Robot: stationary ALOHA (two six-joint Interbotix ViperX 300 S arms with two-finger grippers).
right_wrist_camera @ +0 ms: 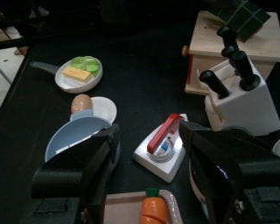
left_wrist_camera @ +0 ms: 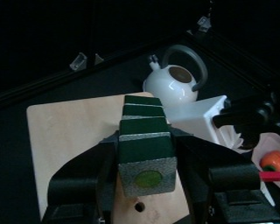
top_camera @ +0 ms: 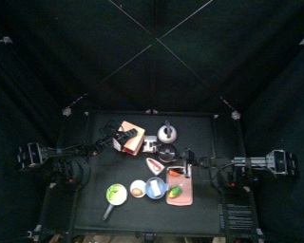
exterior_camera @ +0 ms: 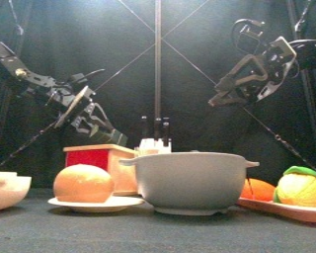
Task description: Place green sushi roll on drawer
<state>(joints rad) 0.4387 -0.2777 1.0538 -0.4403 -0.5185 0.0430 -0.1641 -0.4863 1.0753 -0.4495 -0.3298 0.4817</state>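
In the left wrist view, nearest the lens, the left gripper [left_wrist_camera: 143, 166] stands with its jaws wide apart, clamped on either side of the green sushi roll [left_wrist_camera: 143, 144], a dark green block with a paler green end face turned toward the camera. The roll is held over the pale tan top of the drawer [left_wrist_camera: 66, 140]; whether it touches that top cannot be told. Just beyond the drawer stands the white kettle [left_wrist_camera: 178, 80].

In the front view a large grey bowl [exterior_camera: 190, 181] sits at the near edge of the table [exterior_camera: 147, 232], with a brown egg on a plate [exterior_camera: 84, 185] to its left and a tray [exterior_camera: 286, 210] of toy vegetables to its right. The red-sided drawer shows behind them.

The right gripper [right_wrist_camera: 149, 166] hangs clear above a red-handled piece on a white base [right_wrist_camera: 161, 144], its jaws open and holding nothing.

Assessment: the roll looks light, rigid and smooth-sided, probably a plastic toy, so it could slip or tip if pinched off-centre. The present hold across its flat side faces, though near the paler end, appears sound. It should sit stably on a flat face once lowered onto the drawer top.
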